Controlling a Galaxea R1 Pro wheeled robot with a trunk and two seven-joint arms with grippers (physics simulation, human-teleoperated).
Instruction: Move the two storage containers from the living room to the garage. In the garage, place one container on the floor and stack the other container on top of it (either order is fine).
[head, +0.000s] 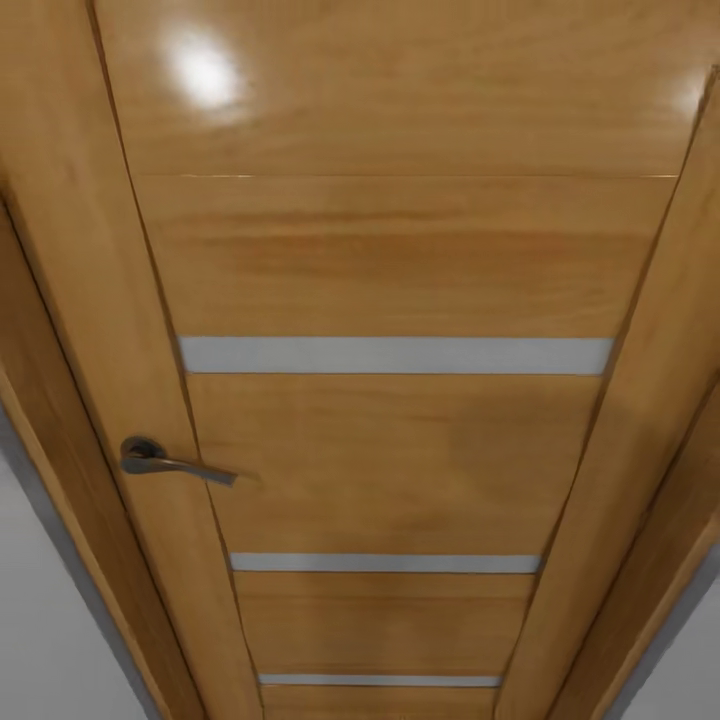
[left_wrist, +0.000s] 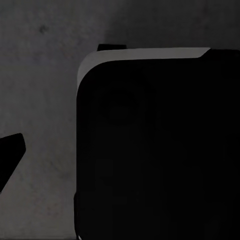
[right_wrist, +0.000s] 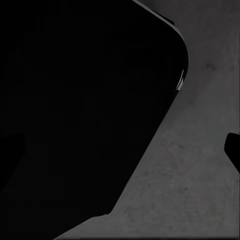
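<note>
Left wrist view looks along the left gripper (left_wrist: 7, 155), of which I can make out just one dark fingertip at the frame's edge, so I cannot tell whether it is spread or closed. Past it sits a big black rounded body with a pale rim (left_wrist: 145, 54), likely part of the robot's own base, and beneath that the dark grey speckled floor (left_wrist: 40, 75). The right gripper (right_wrist: 233, 150) is the same story: a sliver of dark finger, state impossible to judge, black bulk (right_wrist: 80, 100) close beside it and grey concrete beyond. Neither seems to be carrying anything. Further out, the head view faces an orange wooden door (head: 400, 270) up close, shut in its frame, grey lever handle (head: 165, 460) on the left. The storage containers are nowhere near the grippers here. Thin-walled open bins like those should be light but flexible; I'd grip by the rim of a long side, or both short ends.
</note>
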